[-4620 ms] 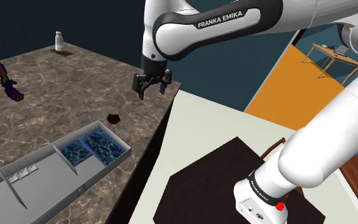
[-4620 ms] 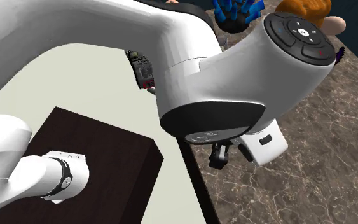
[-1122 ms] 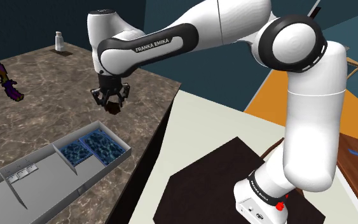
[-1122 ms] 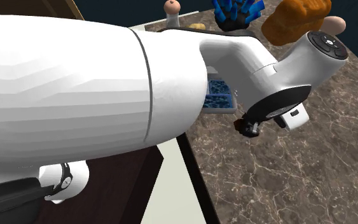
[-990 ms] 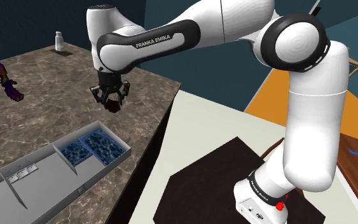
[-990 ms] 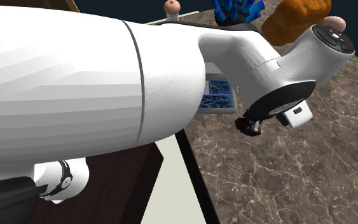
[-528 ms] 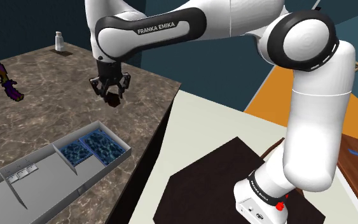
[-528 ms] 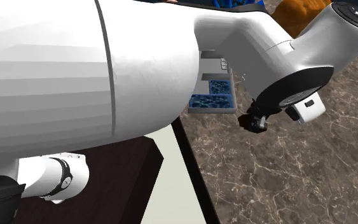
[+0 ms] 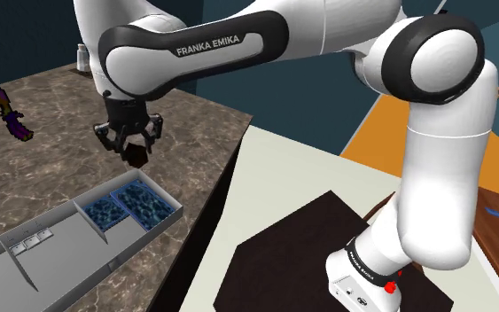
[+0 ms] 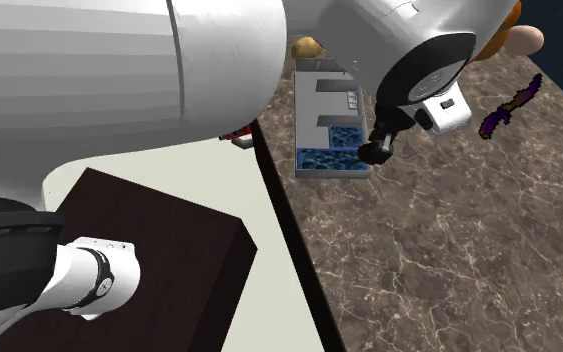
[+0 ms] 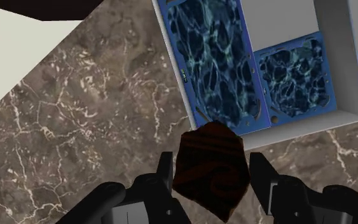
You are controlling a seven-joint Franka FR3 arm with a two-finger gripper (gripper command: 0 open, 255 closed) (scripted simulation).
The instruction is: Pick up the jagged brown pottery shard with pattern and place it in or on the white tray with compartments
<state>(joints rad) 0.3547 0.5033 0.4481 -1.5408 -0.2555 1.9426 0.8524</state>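
My gripper (image 9: pixel 130 146) hangs in the air above the marble counter, shut on the dark brown pottery shard (image 9: pixel 135 156). In the wrist view the jagged shard (image 11: pixel 210 167) shows a swirled pattern and is clasped between both black fingers (image 11: pixel 163 181). Just beyond it lies the grey-white tray with compartments (image 11: pixel 339 57), whose near end holds two blue patterned pads (image 11: pixel 215 57). In the shoulder view the tray (image 9: pixel 61 237) lies below and to the left of the gripper. The second exterior view shows the gripper (image 10: pixel 376 149) just to the right of the tray's blue end (image 10: pixel 331 160).
A purple and yellow curved object (image 9: pixel 6 111) lies at the counter's far left, and a small white bottle (image 9: pixel 81 58) stands at the back. The counter edge (image 9: pixel 212 191) drops to a pale floor. The dark stand (image 9: pixel 327 248) sits at lower right.
The gripper, with the shard still in it, has moved leftward in the shoulder view and slightly lower, closer to the tray's blue end. The arm's elbow swung with it.
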